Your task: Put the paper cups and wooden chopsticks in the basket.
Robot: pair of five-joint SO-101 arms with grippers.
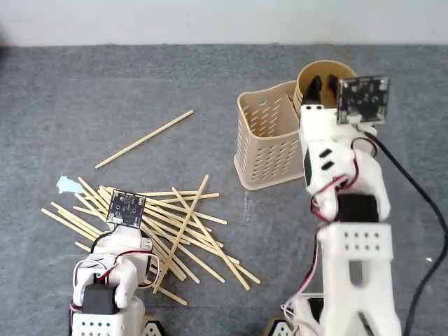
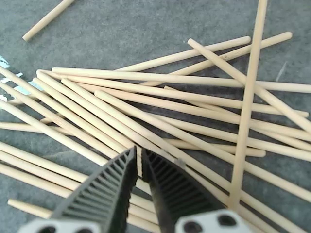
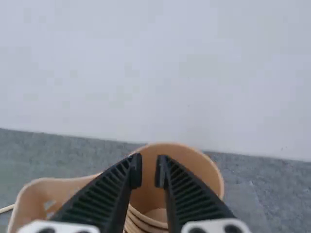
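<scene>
A heap of wooden chopsticks (image 1: 164, 224) lies on the grey cloth at the front left, and one more chopstick (image 1: 143, 140) lies apart behind it. My left gripper (image 2: 138, 153) hangs just over the heap (image 2: 160, 111), its jaws shut to a thin slit with nothing clearly held. The beige perforated basket (image 1: 262, 143) stands right of centre. A stack of paper cups (image 1: 329, 70) sits at the basket's far right corner. My right gripper (image 1: 313, 91) is closing above the paper cups (image 3: 204, 167), beside the basket's rim (image 3: 29, 194).
A small light-blue scrap (image 1: 68, 185) lies left of the chopstick heap. A black cable (image 1: 420, 203) runs along the right side. A pale wall borders the back of the table.
</scene>
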